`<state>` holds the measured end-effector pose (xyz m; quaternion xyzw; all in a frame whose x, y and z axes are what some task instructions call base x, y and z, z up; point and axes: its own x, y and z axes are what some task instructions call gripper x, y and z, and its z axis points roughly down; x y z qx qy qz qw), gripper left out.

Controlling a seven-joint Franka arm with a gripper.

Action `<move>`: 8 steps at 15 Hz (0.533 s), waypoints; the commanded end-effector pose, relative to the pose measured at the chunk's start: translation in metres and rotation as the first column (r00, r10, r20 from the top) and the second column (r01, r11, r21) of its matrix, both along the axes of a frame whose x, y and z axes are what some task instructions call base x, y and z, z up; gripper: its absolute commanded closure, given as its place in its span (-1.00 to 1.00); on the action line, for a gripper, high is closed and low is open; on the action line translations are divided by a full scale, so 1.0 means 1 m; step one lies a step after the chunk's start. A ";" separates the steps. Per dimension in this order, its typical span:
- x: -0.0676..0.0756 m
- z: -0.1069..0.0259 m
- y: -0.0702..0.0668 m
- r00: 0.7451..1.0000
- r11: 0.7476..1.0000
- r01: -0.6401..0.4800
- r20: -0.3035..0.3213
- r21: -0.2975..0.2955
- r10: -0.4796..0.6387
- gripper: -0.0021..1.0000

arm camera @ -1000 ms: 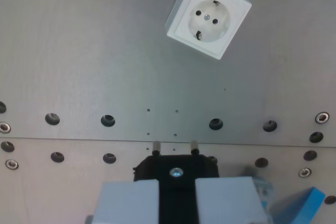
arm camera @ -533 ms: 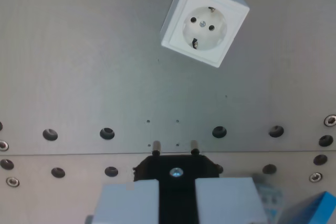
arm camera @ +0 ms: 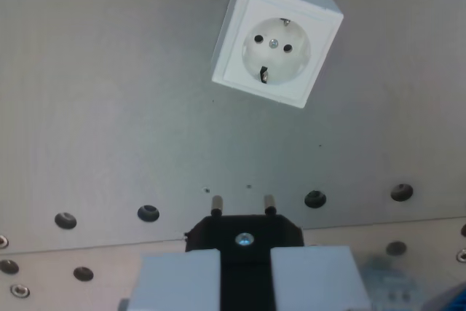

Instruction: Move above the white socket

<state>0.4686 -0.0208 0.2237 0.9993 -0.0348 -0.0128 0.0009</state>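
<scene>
While I watch the wrist feed, my pale-blue gripper [arm camera: 245, 276] sits clamped on a black two-pin plug [arm camera: 244, 232].
Up and right of centre, the square white socket [arm camera: 277, 38] lies tilted on grey metal plate [arm camera: 109, 107], well apart from the pins.

Pale grey-blue blocky pincer [arm camera: 245, 274] fingers [arm camera: 178, 280], flat-faced and square-edged.

A grey metal plate [arm camera: 109, 107] fills most of the view. Near its lower edge runs a row of dark round holes [arm camera: 148, 213]. Below this edge lies a second plate [arm camera: 58, 282] with more holes and small silver screws [arm camera: 20, 290]. A blurred bluish thing [arm camera: 393, 285] sits at the right of this second plate.
</scene>
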 end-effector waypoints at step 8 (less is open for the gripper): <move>0.003 -0.043 -0.011 0.967 0.971 0.238 0.091 0.032 -0.240 1.00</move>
